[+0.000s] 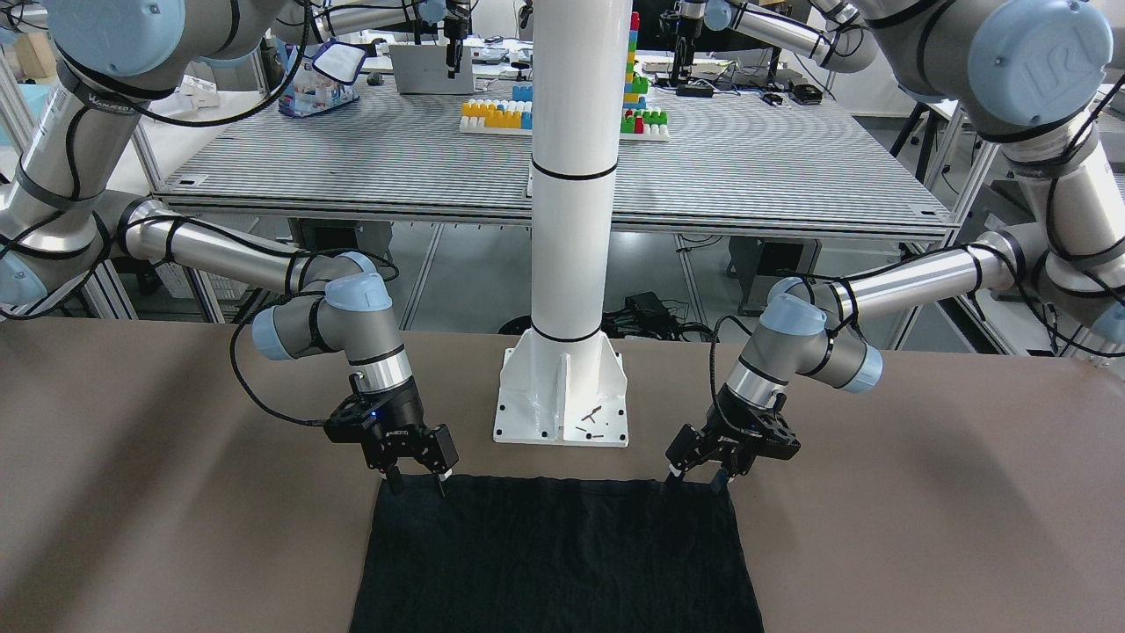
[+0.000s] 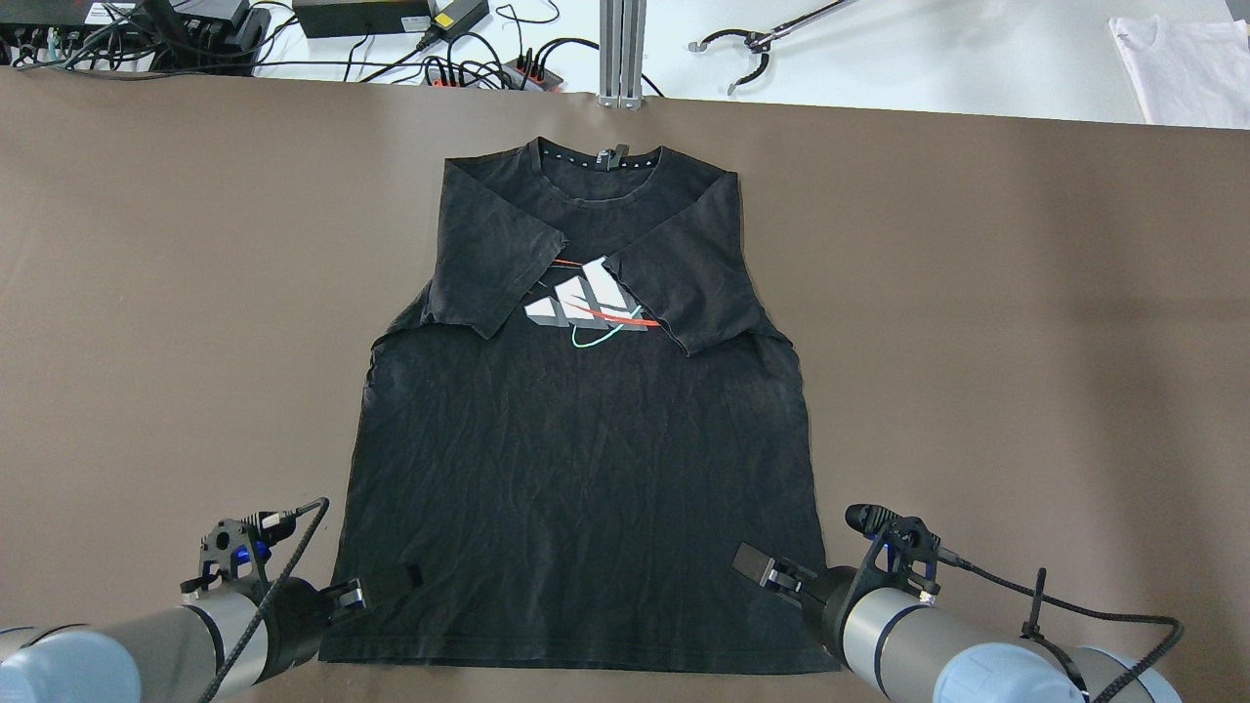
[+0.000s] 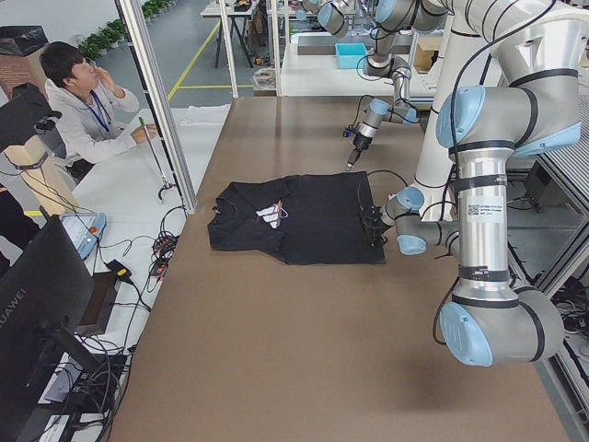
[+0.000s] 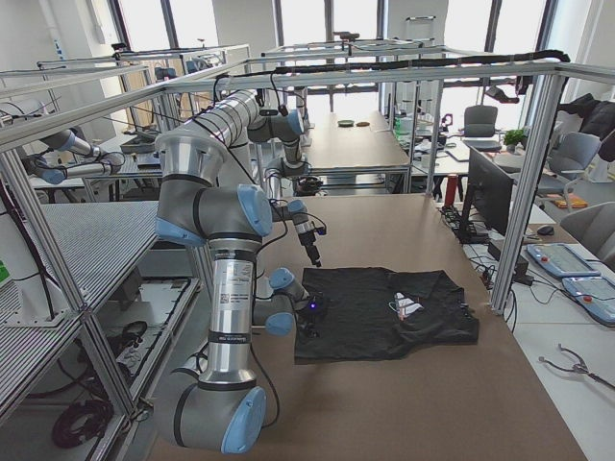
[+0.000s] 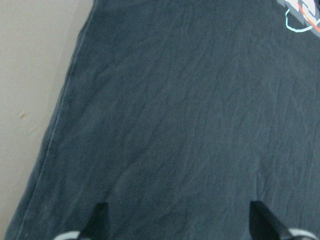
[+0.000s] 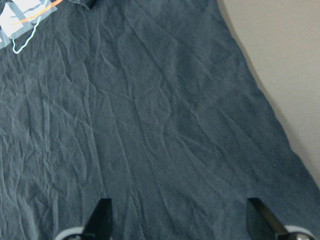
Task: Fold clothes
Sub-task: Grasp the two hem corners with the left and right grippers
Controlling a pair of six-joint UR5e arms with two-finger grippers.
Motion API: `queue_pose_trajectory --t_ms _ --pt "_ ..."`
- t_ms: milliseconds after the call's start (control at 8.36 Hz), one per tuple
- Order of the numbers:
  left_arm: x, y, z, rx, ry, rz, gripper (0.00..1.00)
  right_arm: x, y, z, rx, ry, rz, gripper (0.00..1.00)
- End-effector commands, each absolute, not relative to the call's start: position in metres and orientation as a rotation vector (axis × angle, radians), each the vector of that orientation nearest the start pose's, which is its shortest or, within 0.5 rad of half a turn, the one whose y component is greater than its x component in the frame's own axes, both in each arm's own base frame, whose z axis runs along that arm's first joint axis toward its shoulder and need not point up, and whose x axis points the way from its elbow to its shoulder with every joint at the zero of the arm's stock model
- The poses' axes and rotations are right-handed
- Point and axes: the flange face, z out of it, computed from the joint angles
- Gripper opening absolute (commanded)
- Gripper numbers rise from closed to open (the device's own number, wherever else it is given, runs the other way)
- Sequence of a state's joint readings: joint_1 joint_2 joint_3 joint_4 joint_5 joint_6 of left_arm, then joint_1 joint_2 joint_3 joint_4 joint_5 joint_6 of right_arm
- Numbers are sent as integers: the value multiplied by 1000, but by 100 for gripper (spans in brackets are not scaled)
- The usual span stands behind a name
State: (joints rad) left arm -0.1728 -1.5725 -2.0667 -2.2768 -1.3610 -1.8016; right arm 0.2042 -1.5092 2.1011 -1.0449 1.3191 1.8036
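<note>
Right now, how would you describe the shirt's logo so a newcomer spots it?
On the brown table lies a black T-shirt, sleeves folded inward. On its chest, between the sleeve ends, is the logo: white slanted bars with a red stroke and teal loop, the shirt's only bright patch.

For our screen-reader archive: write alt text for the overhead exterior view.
A black T-shirt lies flat on a brown table, both sleeves folded inward over its chest logo. The left claw and right claw are open at its two near hem corners.
</note>
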Motion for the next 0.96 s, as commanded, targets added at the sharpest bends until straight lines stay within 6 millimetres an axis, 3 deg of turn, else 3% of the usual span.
queue_pose_trajectory --t_ms 0,359,598,718,837 --pt "434 -207 378 149 1138 -419 100 -441 -227 344 206 -1098 506 95" --pt "423 -198 406 171 1070 -351 100 -435 -212 376 204 -1029 459 94" --pt "427 -192 413 177 1054 -332 95 -436 -211 374 204 -1033 459 94" --pt "428 -192 414 191 1050 -328 68 -436 -211 374 203 -1032 458 94" --pt "428 -192 414 194 1051 -324 62 -436 -211 373 204 -1035 459 94"
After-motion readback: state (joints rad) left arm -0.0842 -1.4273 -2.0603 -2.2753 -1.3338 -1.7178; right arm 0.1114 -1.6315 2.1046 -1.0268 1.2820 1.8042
